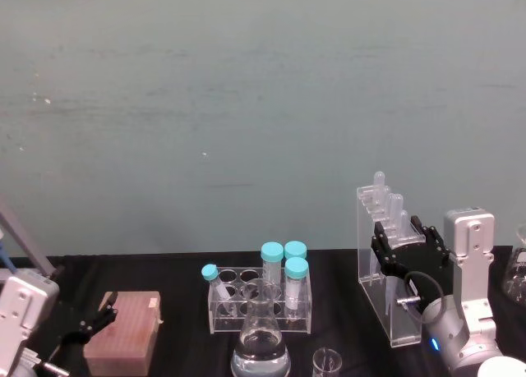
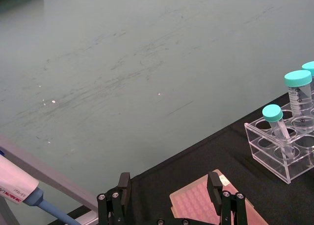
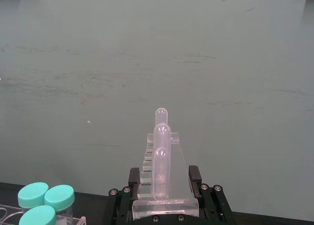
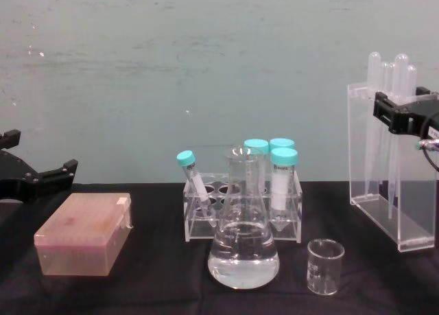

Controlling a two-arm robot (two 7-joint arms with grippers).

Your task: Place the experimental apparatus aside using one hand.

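Observation:
The tall acrylic stand with long clear tubes stands at the right of the black table. My right gripper is shut on its upper part, one finger on each side wall. In the chest view the right gripper clamps the stand, whose base sits level with the table top. The conical flask with clear liquid is at the front centre. Just to its right is the small glass beaker. My left gripper hovers open at the far left, above a pink box.
A clear rack of teal-capped tubes stands behind the flask. The pink box lies at the left. A pipette on a stand is beyond the left gripper. Another glass vessel is at the far right edge.

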